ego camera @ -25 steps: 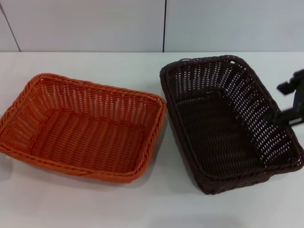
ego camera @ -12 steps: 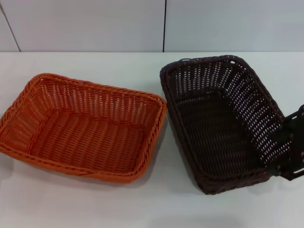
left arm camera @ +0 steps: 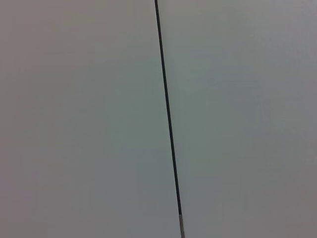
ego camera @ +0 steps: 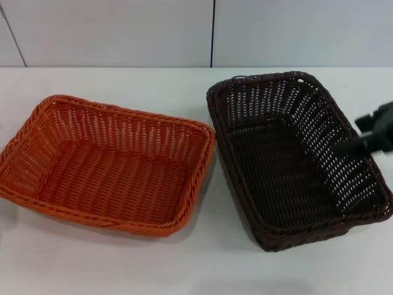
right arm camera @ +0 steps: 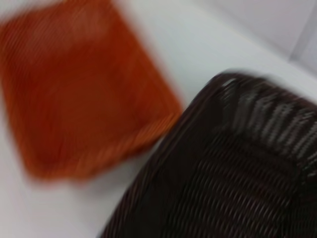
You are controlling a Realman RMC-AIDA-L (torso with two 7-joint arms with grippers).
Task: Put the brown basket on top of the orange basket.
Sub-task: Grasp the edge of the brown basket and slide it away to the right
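Note:
The brown basket (ego camera: 295, 157) sits on the white table at the right, empty and upright. The orange basket (ego camera: 107, 163) sits to its left, a narrow gap between them. My right gripper (ego camera: 368, 136) hangs at the brown basket's right rim, blurred with motion, at the picture's right edge. The right wrist view shows the brown basket (right arm camera: 233, 168) close up and the orange basket (right arm camera: 84, 89) beyond it. My left gripper is out of view; the left wrist view shows only a wall panel.
The white table (ego camera: 202, 258) extends in front of and behind both baskets. A pale wall with a dark vertical seam (ego camera: 213, 34) stands at the back; the seam also shows in the left wrist view (left arm camera: 168, 119).
My right gripper dropped lower along the brown basket's right side, then came back up near the rim. Both baskets have stayed where they were.

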